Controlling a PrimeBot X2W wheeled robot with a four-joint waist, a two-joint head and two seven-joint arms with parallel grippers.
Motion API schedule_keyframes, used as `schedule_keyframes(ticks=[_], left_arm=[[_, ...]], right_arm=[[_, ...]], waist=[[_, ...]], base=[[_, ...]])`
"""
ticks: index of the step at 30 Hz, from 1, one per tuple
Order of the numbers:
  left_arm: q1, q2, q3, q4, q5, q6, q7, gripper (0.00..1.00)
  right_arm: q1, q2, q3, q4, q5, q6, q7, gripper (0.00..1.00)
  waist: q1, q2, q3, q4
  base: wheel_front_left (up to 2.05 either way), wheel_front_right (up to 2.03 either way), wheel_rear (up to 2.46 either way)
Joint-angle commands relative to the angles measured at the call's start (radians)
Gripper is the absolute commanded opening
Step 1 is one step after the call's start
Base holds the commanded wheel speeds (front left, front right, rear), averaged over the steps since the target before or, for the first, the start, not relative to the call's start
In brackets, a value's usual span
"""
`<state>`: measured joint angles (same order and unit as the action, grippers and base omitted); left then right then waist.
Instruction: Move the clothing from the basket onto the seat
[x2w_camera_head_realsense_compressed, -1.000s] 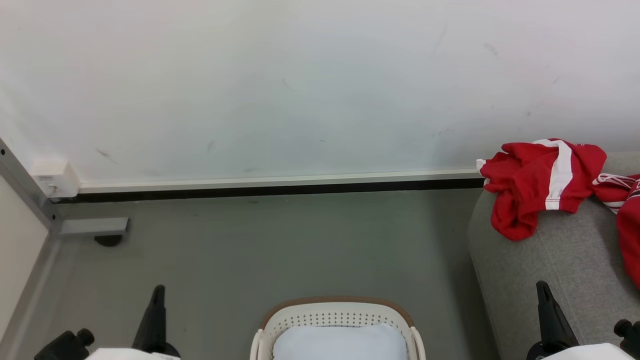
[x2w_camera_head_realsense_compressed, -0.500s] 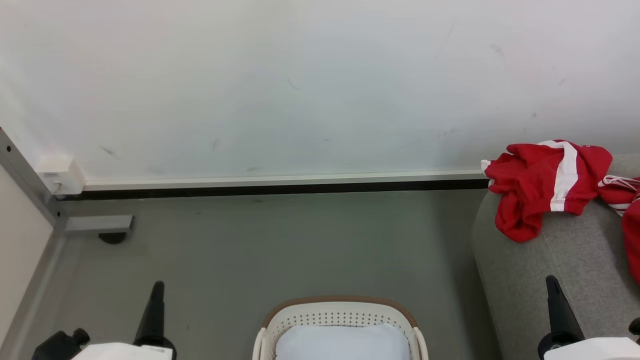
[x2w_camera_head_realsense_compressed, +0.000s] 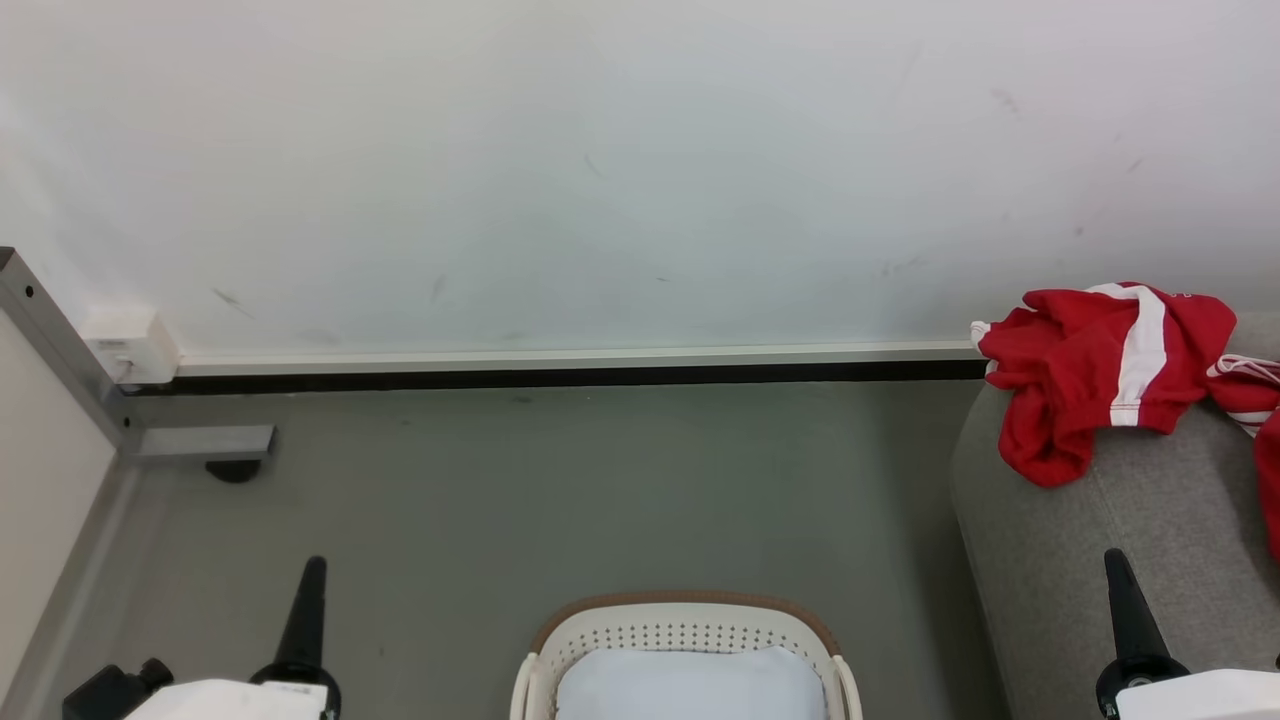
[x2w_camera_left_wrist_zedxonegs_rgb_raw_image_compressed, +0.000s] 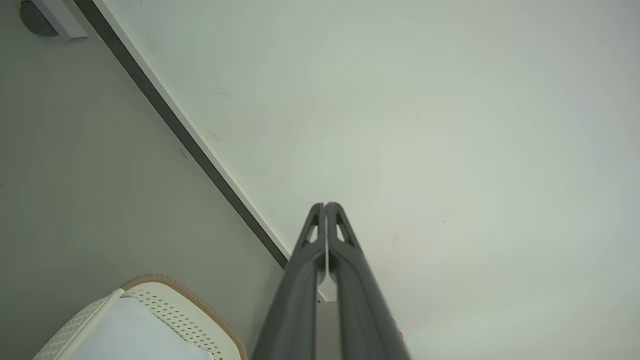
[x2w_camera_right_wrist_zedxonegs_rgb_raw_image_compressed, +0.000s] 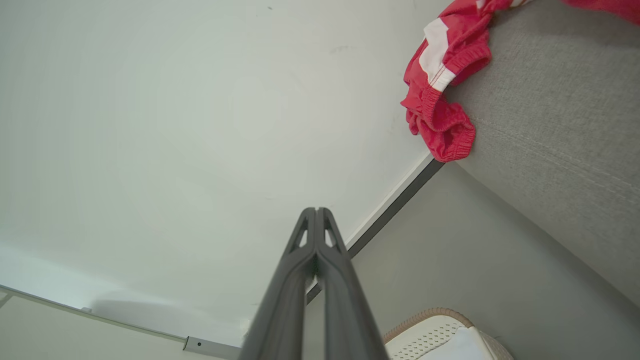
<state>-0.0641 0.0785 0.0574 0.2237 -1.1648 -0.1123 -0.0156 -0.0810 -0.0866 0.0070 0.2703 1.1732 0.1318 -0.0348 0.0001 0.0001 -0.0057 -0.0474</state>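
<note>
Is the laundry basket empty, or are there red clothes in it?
Empty as far as visible: the basket holds a pale liner, no red; its near part is cut off.

My left gripper (x2w_camera_left_wrist_zedxonegs_rgb_raw_image_compressed: 325, 206): two long dark grey fingers, thin at the tips, with little holes cut near the ends.
My right gripper (x2w_camera_right_wrist_zedxonegs_rgb_raw_image_compressed: 316, 210): the same dark fingers and holes.
My left forearm (x2w_camera_head_realsense_compressed: 232, 702): smooth white shell with a black knob (x2w_camera_head_realsense_compressed: 105, 690).
My right forearm (x2w_camera_head_realsense_compressed: 1200, 696): white shell with a black ring (x2w_camera_head_realsense_compressed: 1127, 684).

White scuffed wall (x2w_camera_head_realsense_compressed: 600, 150), even light. Grey floor (x2w_camera_head_realsense_compressed: 560, 490). Pale skirting (x2w_camera_head_realsense_compressed: 570, 356) along the joint, black strip under it. Left side: grey metal post (x2w_camera_head_realsense_compressed: 60, 345), white box (x2w_camera_head_realsense_compressed: 130, 345) touching it.
</note>
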Motion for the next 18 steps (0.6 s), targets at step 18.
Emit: schedule_keyframes(ticks=[18], left_arm=[[-0.033,-0.009,0.026,-0.011,-0.172,0.007,0.049,0.0]], right_arm=[[-0.03,0.001,-0.033,-0.014,0.182,-0.001,0.044,0.0]], waist=[[-0.0001,-0.0001,0.001,0.014]], base=[[0.0,0.0,0.0]])
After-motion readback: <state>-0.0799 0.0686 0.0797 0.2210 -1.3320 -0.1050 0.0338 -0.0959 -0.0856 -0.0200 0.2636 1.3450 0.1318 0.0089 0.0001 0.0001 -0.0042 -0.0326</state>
